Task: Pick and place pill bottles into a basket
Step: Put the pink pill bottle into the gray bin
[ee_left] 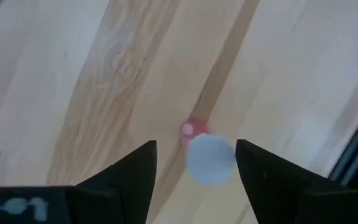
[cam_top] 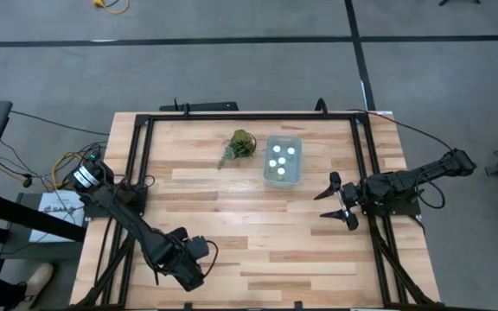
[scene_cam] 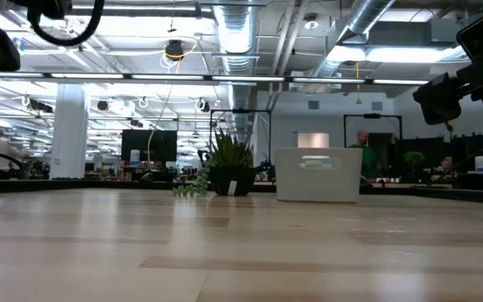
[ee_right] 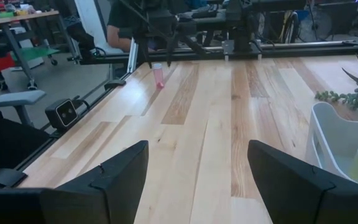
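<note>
Left gripper (ee_left: 194, 163) – jaws spread – hovers over a pill bottle (ee_left: 209, 155); right gripper (cam_top: 342, 200), jaws spread, waits beside the basket (cam_top: 298, 149).

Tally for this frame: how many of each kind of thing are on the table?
Pill bottles: 6 (seemingly 5 white caps in the basket, 1 under the left gripper)
Basket: 1
Plant sprig: 1
Total: 8
</note>
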